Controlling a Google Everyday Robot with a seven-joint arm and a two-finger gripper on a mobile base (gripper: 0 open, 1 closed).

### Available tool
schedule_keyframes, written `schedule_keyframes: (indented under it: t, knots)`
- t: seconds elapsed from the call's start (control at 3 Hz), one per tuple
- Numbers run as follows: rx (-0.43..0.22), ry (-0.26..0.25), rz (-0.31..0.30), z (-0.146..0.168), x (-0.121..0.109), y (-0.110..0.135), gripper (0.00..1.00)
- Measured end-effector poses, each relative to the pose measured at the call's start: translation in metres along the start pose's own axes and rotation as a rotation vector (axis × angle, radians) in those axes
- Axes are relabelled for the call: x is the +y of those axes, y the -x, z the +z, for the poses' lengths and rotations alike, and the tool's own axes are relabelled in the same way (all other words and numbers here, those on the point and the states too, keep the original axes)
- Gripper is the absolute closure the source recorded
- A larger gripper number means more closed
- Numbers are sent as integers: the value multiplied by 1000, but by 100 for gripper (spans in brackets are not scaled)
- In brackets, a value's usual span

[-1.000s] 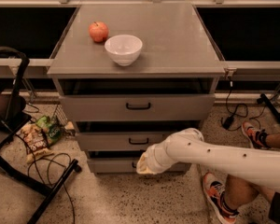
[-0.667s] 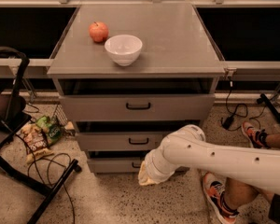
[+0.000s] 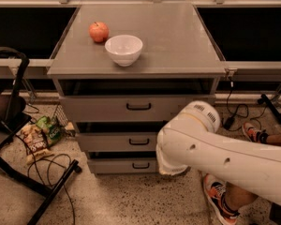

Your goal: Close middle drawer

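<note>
Gripper [image 3: 171, 167] — seemingly tucked under arm [image 3: 225, 158] — below-right of middle drawer [image 3: 126, 142].

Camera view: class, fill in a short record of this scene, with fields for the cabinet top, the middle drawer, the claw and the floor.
cabinet top: red apple behind-left of white bowl
middle drawer: looks pushed in or nearly so; black handle showing
claw: low, at the right end of the lowest drawer, mostly hidden by the white arm
floor, left: snack bags, cables
</note>
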State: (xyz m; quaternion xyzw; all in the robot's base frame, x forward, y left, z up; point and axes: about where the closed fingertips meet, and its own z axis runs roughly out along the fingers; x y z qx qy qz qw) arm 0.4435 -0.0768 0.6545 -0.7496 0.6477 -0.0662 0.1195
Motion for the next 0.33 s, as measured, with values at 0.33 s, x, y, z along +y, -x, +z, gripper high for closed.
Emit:
schedule_keyframes:
  t: [0.33]
  knots:
    - [183, -138, 143, -59, -41, -55, 100]
